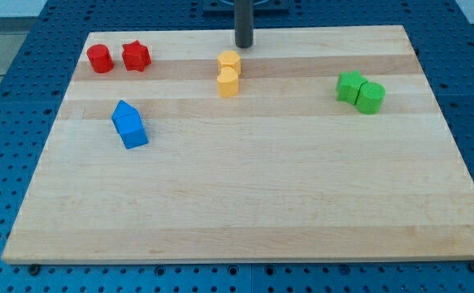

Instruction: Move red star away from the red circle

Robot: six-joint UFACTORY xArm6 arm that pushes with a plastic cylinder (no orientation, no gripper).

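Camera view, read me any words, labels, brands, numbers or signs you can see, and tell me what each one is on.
None: no readable text anywhere in this view.
The wooden board is bare wood.
The red star, red circle, yellow blocks, green blocks and blue blocks are plain coloured, unmarked.
My tip and the blue pegboard table carry no lettering either.

red star [136, 56] just beside red circle [100, 59], my tip [244, 45] well apart
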